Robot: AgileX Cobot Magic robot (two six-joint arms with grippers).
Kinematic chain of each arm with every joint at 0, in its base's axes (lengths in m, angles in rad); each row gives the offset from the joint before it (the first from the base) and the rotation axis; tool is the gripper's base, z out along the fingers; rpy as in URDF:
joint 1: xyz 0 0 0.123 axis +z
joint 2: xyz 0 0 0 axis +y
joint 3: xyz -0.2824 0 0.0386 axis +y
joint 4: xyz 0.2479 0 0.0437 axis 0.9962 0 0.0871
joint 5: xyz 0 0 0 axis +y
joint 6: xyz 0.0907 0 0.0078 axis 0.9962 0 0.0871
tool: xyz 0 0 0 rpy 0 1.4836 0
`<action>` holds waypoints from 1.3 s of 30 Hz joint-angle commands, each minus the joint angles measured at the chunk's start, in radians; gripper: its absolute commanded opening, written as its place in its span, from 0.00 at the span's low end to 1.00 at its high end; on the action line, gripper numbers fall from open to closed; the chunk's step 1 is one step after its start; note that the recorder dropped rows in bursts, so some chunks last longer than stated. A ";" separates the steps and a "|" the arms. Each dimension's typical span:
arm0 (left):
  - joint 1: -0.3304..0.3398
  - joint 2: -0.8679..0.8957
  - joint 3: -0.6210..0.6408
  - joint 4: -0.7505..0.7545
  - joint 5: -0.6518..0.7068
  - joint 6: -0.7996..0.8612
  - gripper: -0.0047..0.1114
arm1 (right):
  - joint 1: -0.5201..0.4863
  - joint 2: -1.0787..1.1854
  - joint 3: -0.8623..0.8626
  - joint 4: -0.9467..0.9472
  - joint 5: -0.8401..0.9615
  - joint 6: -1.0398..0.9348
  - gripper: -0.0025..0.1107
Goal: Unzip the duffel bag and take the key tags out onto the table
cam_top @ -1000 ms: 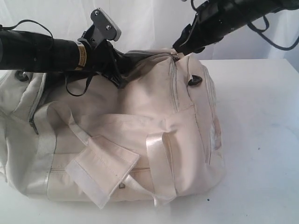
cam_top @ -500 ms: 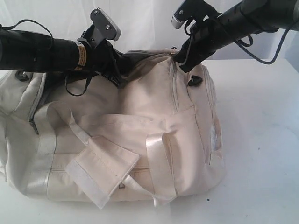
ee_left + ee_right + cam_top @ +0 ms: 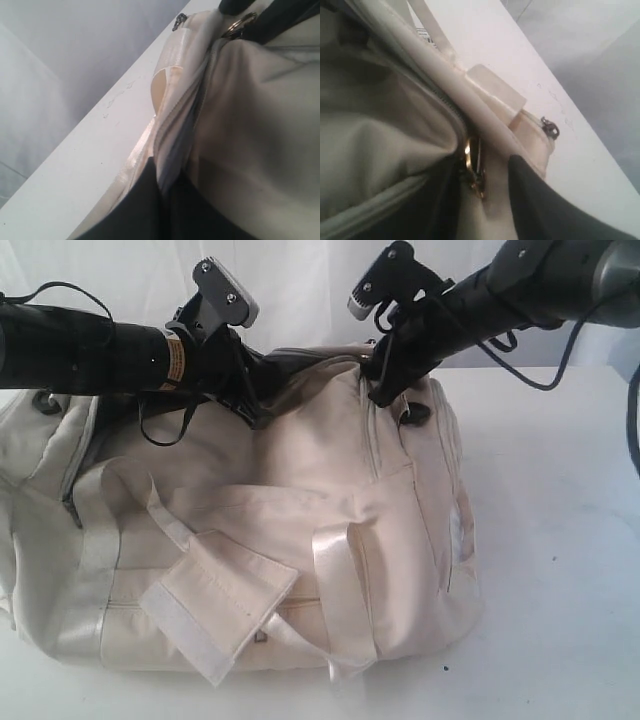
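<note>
A big, soft, cream cloth duffel bag [image 3: 300,510] lies on the flat white table [image 3: 560,540]. It fills the left and middle of the exterior view. Its shiny pale straps [image 3: 345,590] hang down the front. A flat cloth handle flap [image 3: 215,610] lies across them at the lower left. A small black plastic ring [image 3: 417,412] sits near the top of the bag's right end.

The black left arm [image 3: 80,350] reaches in from the upper left. The left gripper [image 3: 252,400] is on the top of the bag, in the upper middle of the picture. In the left wrist view, its two dark fingers [image 3: 135,210] are pressed close together. A fold of the bag's cloth, right beside the zipper, is pinched between them. So this gripper [image 3: 167,185] is clamped tight on the duffel bag.

The black right arm [image 3: 520,290] comes in from the upper right. The right gripper [image 3: 385,385] touches the top of the bag just above the black ring. In the right wrist view, a small gold metal zipper pull [image 3: 471,165] sits between this gripper's dark fingers [image 3: 545,210]. That view is very close and blurry. The fingers do not squeeze the pull yet; they only sit beside it. The two grippers are near each other on the bag's top, but apart.
</note>
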 commanded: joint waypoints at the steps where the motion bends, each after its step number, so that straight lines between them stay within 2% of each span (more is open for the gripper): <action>1: -0.013 -0.031 -0.004 0.007 -0.043 -0.011 0.04 | 0.025 0.020 0.000 0.006 -0.098 -0.014 0.17; 5: -0.013 -0.031 -0.004 0.007 -0.036 -0.011 0.04 | 0.032 0.013 0.000 0.006 -0.102 -0.011 0.02; 9: -0.013 -0.031 -0.004 0.007 -0.005 -0.011 0.04 | 0.032 -0.020 0.000 0.006 -0.095 -0.006 0.02; 14: -0.013 -0.031 -0.004 -0.026 0.080 -0.011 0.04 | 0.032 -0.076 0.000 -0.014 -0.001 0.001 0.02; 20: -0.013 -0.031 -0.004 -0.068 0.212 -0.011 0.04 | 0.032 -0.147 0.000 -0.213 0.071 0.178 0.02; 24: -0.013 -0.031 -0.004 -0.083 0.292 -0.011 0.04 | 0.032 -0.192 0.000 -0.337 0.181 0.264 0.02; 33: -0.013 -0.031 -0.004 -0.122 0.486 -0.011 0.04 | 0.032 -0.280 0.000 -0.405 0.367 0.319 0.02; 39: -0.013 -0.031 -0.004 -0.122 0.512 -0.011 0.04 | 0.032 -0.313 0.000 -0.485 0.411 0.402 0.02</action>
